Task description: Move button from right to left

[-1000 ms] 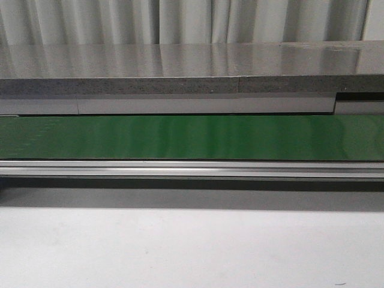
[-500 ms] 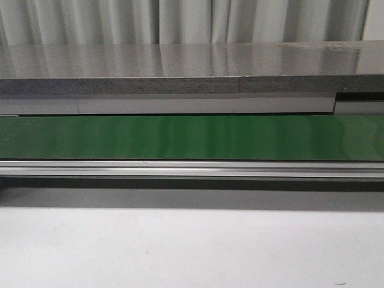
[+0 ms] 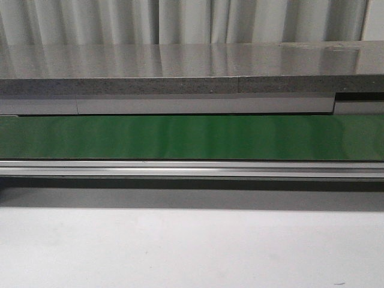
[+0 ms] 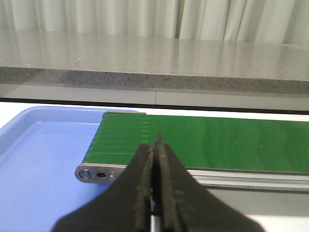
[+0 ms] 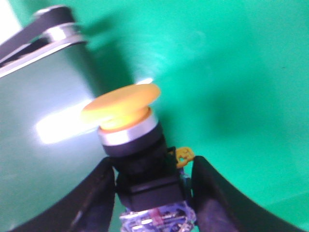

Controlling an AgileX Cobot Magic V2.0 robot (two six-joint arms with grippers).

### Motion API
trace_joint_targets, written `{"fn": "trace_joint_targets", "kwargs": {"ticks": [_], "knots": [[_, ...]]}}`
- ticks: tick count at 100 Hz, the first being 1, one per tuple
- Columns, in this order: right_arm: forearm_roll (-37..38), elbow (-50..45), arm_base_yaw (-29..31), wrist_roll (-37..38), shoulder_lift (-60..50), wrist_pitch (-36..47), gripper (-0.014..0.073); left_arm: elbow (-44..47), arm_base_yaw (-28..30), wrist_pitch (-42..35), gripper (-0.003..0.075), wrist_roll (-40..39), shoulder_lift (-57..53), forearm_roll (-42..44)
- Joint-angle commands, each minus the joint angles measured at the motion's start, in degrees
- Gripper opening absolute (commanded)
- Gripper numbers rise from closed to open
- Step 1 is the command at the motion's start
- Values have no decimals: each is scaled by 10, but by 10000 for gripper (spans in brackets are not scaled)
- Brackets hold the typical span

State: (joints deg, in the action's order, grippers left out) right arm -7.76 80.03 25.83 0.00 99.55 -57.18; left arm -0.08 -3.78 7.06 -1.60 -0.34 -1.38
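The right gripper (image 5: 153, 186) has its fingers (image 5: 96, 193) clamped on the black body of the yellow-capped button (image 5: 130, 125) above the green belt (image 5: 231, 72) (slightly blurred), while the left gripper (image 4: 155, 145), fingers pressed together, faces the belt's end beside a blue tray (image 4: 38, 159).

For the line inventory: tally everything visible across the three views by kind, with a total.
Push-button, yellow cap, held in the right pincer: 1
Green conveyor belt: 1
Blue tray: 1
Grey stone-look counter: 1
Pincers, counting the shut left pincer: 2
Total: 6
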Motion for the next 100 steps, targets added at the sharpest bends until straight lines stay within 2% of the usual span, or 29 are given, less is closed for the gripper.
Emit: {"fn": "trace_joint_targets", "kwargs": {"ticks": [1, 24, 53, 60, 70, 77, 82, 100], "knots": [[-19, 16, -28, -4, -41, -2, 193, 26, 1, -45, -20, -6, -18, 0], [-29, -13, -97, 0, -34, 10, 193, 26, 1, -45, -20, -6, -18, 0], [-24, -33, -106, 12, -13, 25, 212, 26, 1, -45, -20, -6, -18, 0], [-24, -33, -106, 12, -13, 27, 297, 26, 1, -45, -20, -6, -18, 0], [-24, -33, -106, 12, -14, 28, 521, 26, 1, -45, -20, -6, -18, 0], [-24, -33, -106, 11, -17, 28, 620, 26, 1, -45, -20, -6, -18, 0], [-25, -31, -112, 9, -24, 27, 642, 26, 1, -45, -20, -6, -18, 0], [-27, -31, -137, -45, -80, 35, 616, 26, 1, -45, -20, -6, -18, 0]]}}
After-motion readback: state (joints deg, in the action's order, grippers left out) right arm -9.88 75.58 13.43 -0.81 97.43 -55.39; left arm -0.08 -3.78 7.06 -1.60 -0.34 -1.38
